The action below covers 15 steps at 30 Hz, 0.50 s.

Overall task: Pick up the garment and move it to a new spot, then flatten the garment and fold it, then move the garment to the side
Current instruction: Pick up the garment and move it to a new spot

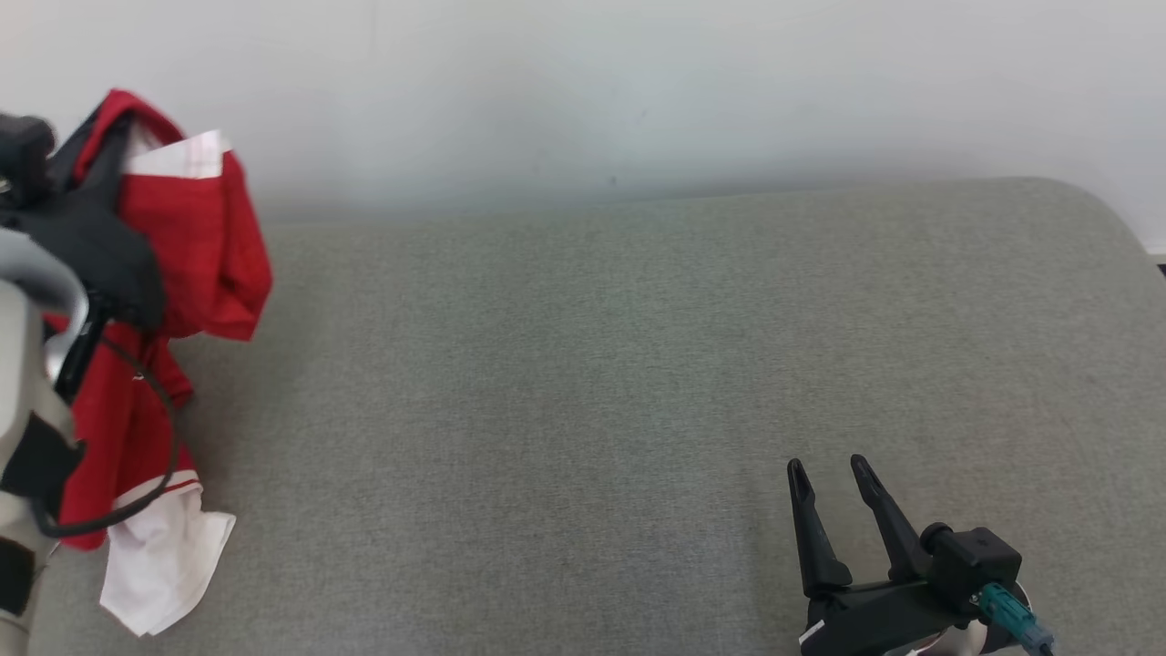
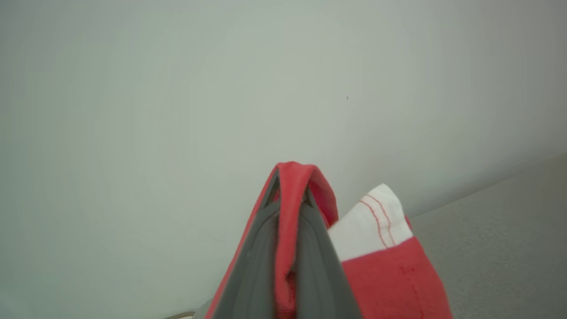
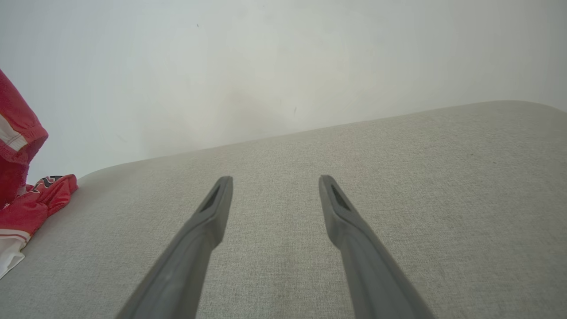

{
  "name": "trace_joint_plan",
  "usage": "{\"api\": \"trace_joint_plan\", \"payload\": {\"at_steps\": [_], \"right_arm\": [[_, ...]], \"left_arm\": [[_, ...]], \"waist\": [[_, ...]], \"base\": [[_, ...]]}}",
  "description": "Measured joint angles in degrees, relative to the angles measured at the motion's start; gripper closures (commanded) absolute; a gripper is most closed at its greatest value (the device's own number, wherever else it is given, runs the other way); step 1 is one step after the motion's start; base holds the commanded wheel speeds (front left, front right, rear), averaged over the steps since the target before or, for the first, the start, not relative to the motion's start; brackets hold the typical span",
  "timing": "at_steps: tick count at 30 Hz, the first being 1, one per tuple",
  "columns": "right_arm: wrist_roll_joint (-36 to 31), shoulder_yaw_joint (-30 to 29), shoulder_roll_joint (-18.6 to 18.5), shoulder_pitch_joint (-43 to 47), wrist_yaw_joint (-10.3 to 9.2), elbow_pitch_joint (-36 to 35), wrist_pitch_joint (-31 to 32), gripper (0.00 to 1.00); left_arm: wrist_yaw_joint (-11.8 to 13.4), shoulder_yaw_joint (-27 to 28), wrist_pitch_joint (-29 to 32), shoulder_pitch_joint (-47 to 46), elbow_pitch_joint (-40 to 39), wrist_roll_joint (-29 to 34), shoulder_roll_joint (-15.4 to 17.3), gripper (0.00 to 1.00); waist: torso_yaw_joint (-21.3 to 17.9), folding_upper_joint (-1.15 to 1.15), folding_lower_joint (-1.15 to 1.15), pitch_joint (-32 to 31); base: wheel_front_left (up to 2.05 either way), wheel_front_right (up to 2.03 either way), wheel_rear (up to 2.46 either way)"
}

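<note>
The garment [image 1: 209, 246] is red with white trim and hangs bunched at the far left of the head view, its lower white hem [image 1: 164, 565] resting on the grey cushion. My left gripper [image 1: 114, 128] is raised and shut on a red fold at the top of it. In the left wrist view the two fingers pinch that fold at my left gripper [image 2: 290, 195], with more of the garment [image 2: 390, 274] draped to the right. My right gripper [image 1: 829, 469] stands open and holds nothing at the lower right, far from the cloth. The right wrist view shows my right gripper [image 3: 274, 181] over bare cushion and the garment [image 3: 22, 208] at the left edge.
A wide grey upholstered surface [image 1: 592, 364] runs across the view, with a rounded far-right corner [image 1: 1093, 200]. A pale wall [image 1: 583, 91] stands right behind it. A black cable [image 1: 137, 492] loops from my left forearm across the hanging cloth.
</note>
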Motion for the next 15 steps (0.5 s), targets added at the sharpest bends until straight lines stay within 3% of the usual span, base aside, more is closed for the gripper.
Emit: {"api": "trace_joint_plan", "payload": {"at_steps": [15], "right_arm": [[0.4,-0.4,1.4,1.5,0.00,-0.1,0.0,0.00]], "left_arm": [[0.0,-10.2,8.4,-0.4,-22.7,-9.5,-1.4,1.00]], "waist": [[-7.0,0.00,0.00,-2.8]], "base": [[0.00,0.00,0.00]]}}
